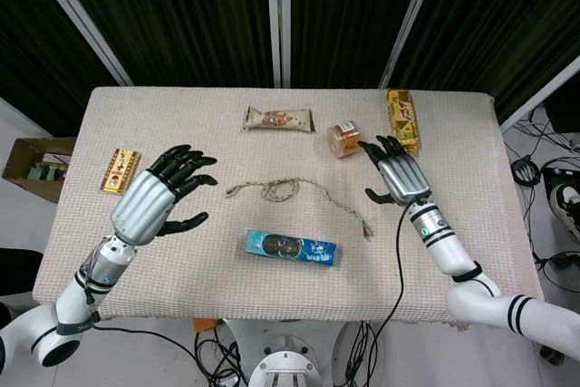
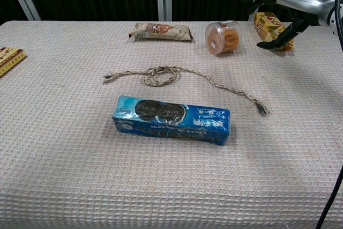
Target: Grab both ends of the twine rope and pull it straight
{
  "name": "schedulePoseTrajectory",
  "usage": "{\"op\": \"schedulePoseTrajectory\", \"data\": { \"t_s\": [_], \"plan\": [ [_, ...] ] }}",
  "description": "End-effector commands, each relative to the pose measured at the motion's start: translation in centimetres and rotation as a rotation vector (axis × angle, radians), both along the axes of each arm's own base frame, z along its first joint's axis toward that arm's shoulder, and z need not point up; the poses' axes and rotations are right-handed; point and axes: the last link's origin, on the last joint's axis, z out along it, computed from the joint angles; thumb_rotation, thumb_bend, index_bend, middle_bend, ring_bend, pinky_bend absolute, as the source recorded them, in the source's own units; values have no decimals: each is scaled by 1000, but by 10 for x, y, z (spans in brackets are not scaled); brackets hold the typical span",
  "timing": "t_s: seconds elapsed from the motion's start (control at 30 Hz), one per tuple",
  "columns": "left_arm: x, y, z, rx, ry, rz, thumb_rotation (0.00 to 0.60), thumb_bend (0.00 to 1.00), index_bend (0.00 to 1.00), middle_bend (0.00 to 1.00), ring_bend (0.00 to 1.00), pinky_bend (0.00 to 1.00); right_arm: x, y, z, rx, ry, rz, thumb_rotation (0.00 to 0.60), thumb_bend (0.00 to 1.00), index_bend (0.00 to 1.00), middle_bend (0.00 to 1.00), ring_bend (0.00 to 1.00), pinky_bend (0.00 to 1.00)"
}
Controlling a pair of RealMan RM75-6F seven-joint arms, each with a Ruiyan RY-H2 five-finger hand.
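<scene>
The twine rope (image 1: 292, 191) (image 2: 177, 76) lies slack on the table's middle, coiled in a loop near its left part. One end (image 1: 230, 191) points left and the frayed other end (image 1: 367, 231) trails toward the front right. My left hand (image 1: 161, 192) hovers left of the rope, fingers spread, holding nothing. My right hand (image 1: 399, 174) (image 2: 292, 4) hangs to the right of the rope, fingers apart and empty. Neither hand touches the twine.
A blue cookie pack (image 1: 290, 247) (image 2: 171, 120) lies just in front of the rope. Behind it are a snack bar (image 1: 278, 119), a small round cookie tub (image 1: 343, 140) and a yellow packet (image 1: 402, 120). Another yellow packet (image 1: 119, 170) sits at the left. The table (image 1: 227, 287) has a woven cloth.
</scene>
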Motion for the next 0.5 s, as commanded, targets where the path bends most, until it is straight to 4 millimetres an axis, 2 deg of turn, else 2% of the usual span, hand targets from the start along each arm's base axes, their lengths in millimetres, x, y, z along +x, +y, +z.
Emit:
{"op": "schedulePoseTrajectory", "data": {
  "t_s": [0.03, 0.17, 0.3, 0.5],
  "plan": [
    [0, 0, 0, -1, 4, -1, 600, 171, 363, 221, 183, 172, 1, 0, -2, -12, -1, -6, 600, 230, 94, 191, 1, 59],
    [-3, -2, -2, 0, 14, 2, 600, 171, 363, 221, 183, 171, 3, 9, -9, -29, -54, -57, 600, 230, 112, 217, 30, 136],
    [-13, -3, -7, 20, 52, 27, 600, 171, 364, 221, 183, 171, 8, 27, -21, -11, -102, -137, 600, 228, 240, 243, 56, 185],
    [-46, -8, -29, 0, 148, 131, 600, 171, 365, 221, 183, 171, 7, 45, -55, -40, -30, -211, 600, 209, 381, 274, 76, 202]
  ]
}}
